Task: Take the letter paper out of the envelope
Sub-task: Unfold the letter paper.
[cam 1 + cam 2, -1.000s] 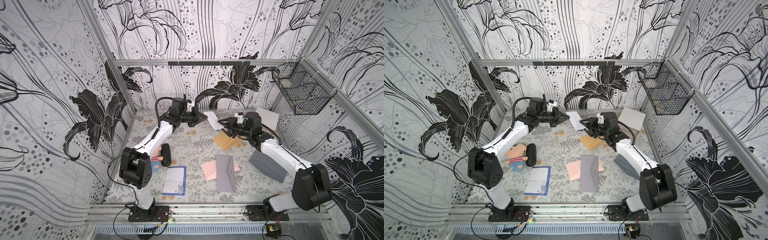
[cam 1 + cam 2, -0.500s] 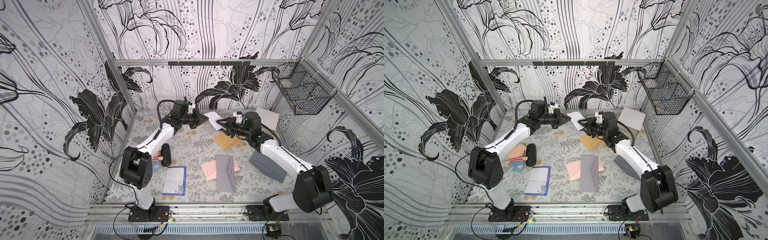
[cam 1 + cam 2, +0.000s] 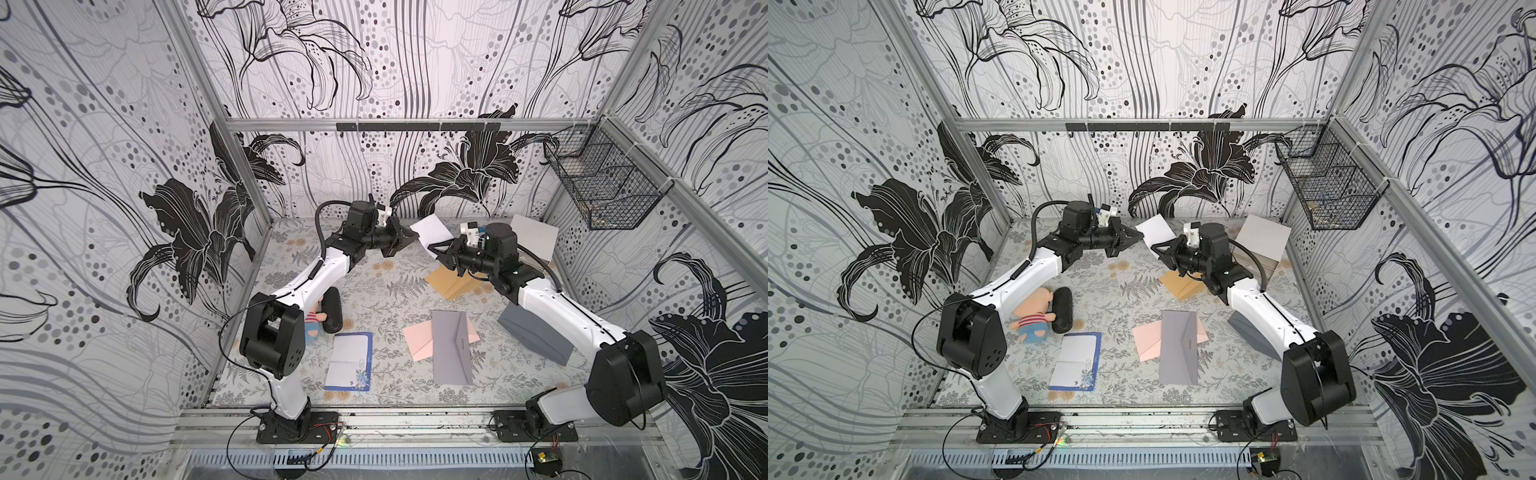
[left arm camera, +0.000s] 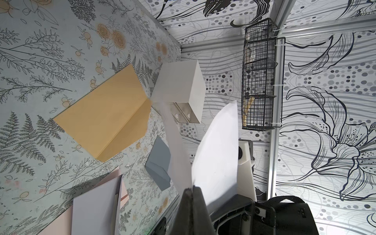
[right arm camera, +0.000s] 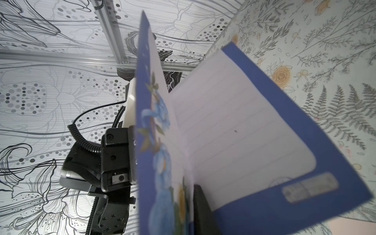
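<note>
In both top views, a floral-print table [image 3: 386,299] sits inside black-and-white lily walls [image 3: 415,62], with a wire basket [image 3: 602,191] on the right wall. On the table lie a tan envelope [image 3: 451,282], partly under the right arm, a grey envelope [image 3: 451,353] over pink paper [image 3: 417,343], a blue-edged sheet [image 3: 349,361] and a doll [image 3: 313,326]. Above the back of the table, clear of every envelope, the folded letter [image 3: 432,230] is pinched by the left gripper [image 3: 413,239] and, seemingly, by the right gripper [image 3: 434,249], whose jaws the letter mostly hides.
</note>
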Robot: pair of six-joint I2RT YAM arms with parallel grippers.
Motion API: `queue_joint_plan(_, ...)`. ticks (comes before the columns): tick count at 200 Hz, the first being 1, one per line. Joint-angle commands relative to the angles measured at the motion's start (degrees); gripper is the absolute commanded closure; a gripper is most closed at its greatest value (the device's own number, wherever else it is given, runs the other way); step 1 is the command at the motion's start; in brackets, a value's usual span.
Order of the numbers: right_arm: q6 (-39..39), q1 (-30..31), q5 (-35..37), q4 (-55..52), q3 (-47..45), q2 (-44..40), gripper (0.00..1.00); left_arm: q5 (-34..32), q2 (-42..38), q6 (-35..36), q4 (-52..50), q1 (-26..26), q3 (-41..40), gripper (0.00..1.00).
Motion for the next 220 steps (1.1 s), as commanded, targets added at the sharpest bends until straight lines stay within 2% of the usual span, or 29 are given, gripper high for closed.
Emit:
queue_joint_plan(1, -3.0, 0.4, 0.7, -3.2, 2.8, 0.0, 1.00, -0.4, 0.7, -0.8, 3.0, -0.3, -0.5, 1.00)
queue_joint_plan(28, -10.1, 0.3, 1.1, -12.8, 7.8, -0.3, 1.00, -0.7, 0.0, 2.6, -1.5, 0.8, 2.6, 0.62)
queue_joint_plan(56, -24.1, 0.2, -2.5, -30.5, 19.8, 2.9, 1.00, 0.3, -1.2, 10.7, -8.3, 4.8, 6.1, 0.42)
queue_joint_plan(68, -29.0, -0.8, -6.9, -37.3, 24.6, 5.0, 1.00, 1.4, -2.0, 16.5, -10.6, 6.7, 7.1, 0.35)
queue_joint_plan(86, -31.0, -2.7, -14.4, -41.4, 27.4, 6.4, 1.00, 4.5, -2.6, 24.0, -12.6, 8.8, 7.7, 0.32)
queue_joint_plan(127, -31.0, -5.1, -23.6, -42.6, 29.7, 6.1, 1.00, 15.3, -3.2, 28.7, -3.4, 9.9, 3.8, 0.30)
queue_joint_plan(161, -28.4, -5.3, -29.5, -42.1, 30.6, 7.2, 1.00, 25.5, -3.3, 22.6, 13.6, 9.9, -1.8, 0.30)
queue_joint_plan(186, -26.6, -5.3, -32.1, -41.0, 30.9, 7.1, 1.00, 29.8, -3.1, 15.9, 26.1, 9.9, -5.4, 0.29)
queue_joint_plan(198, -26.8, -5.4, -32.8, -41.9, 31.4, 7.5, 1.00, 31.4, -2.4, 10.8, 33.6, 9.9, -6.7, 0.28)
queue_joint_plan(220, -27.0, -5.4, -33.4, -42.8, 31.9, 8.2, 1.00, 33.5, 0.4, -4.3, 52.7, 8.9, -8.9, 0.28)
